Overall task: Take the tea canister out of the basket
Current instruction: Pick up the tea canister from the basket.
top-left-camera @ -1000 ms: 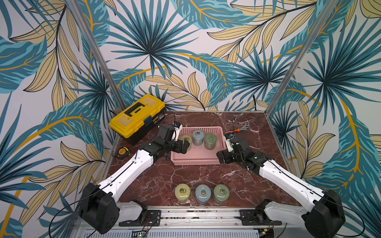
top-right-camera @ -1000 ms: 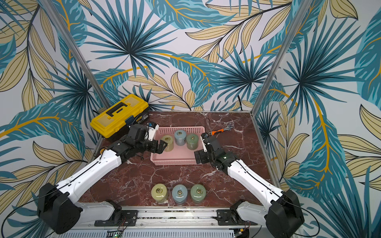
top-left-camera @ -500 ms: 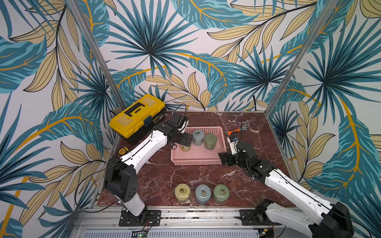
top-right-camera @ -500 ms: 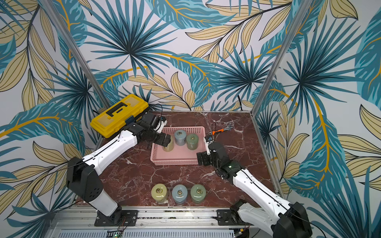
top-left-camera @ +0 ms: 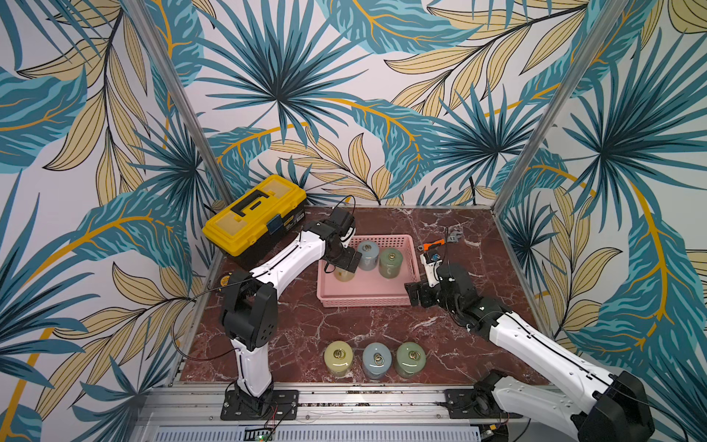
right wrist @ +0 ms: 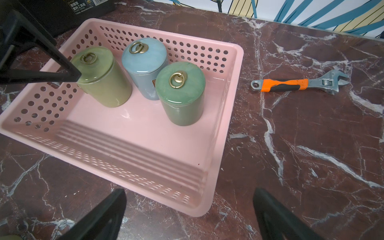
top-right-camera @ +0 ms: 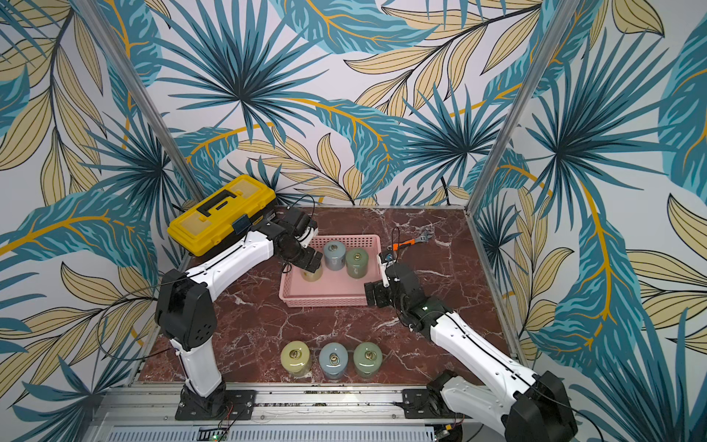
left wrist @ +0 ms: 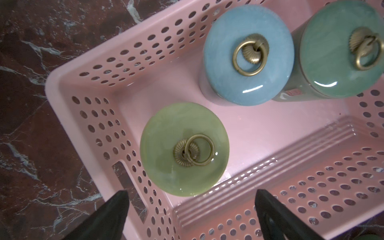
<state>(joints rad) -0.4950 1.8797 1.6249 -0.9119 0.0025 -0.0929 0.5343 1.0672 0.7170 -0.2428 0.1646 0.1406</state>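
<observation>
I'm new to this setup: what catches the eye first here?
The pink basket, near the middle of the marble table, holds a yellow-green canister, a blue canister and a green canister, with the open left gripper poised at the yellow-green one. A row of three more canisters stands near the front edge, and a yellow toolbox sits in a back corner.

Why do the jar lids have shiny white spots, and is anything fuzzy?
Left wrist view: light from above glints white off the glossy lids of the blue canister and the dark green canister; the left gripper's fingertips look soft, likely too close to the lens. Right wrist view: the basket floor shows a pale sheen.
</observation>
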